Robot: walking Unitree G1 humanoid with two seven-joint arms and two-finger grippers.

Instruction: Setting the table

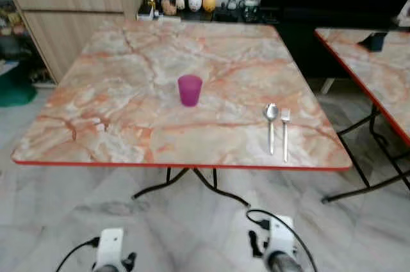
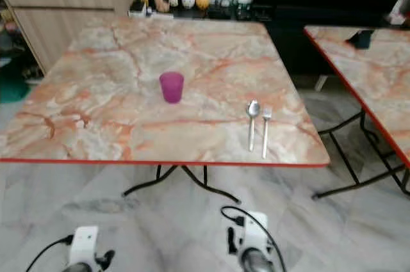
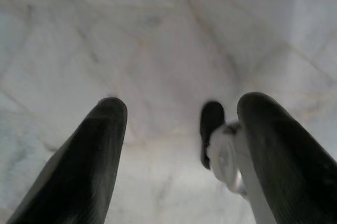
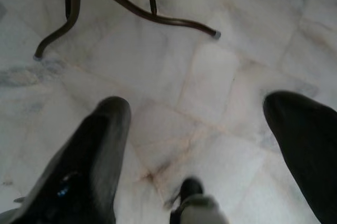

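Marble-patterned table (image 1: 115,112) with a red edge stands ahead of the robot, seen from above. Both arms hang well above the floor, below and nearer than the table's front edge. The left gripper (image 3: 174,145) points down at pale floor tiles with its two black fingers spread apart and nothing between them. The right gripper (image 4: 205,145) is likewise spread wide and empty, aimed at the tiles near the table's curved black legs (image 4: 131,8). On the tabletop, a purple cup (image 1: 189,89) stands upright, up and forward of both grippers, roughly midway between them and a little closer to the left arm's side. A spoon (image 1: 271,126) and a fork (image 1: 285,131) lie side by side, just apart, up and ahead of the right gripper; their handles point back toward the robot and their heads point away, so their long axes run straight out from it. The right arm looks the nearer one for the cutlery. No plate is visible. A second, similar table (image 1: 378,73) stands off to the right, and jars (image 1: 168,0) line a shelf beyond.
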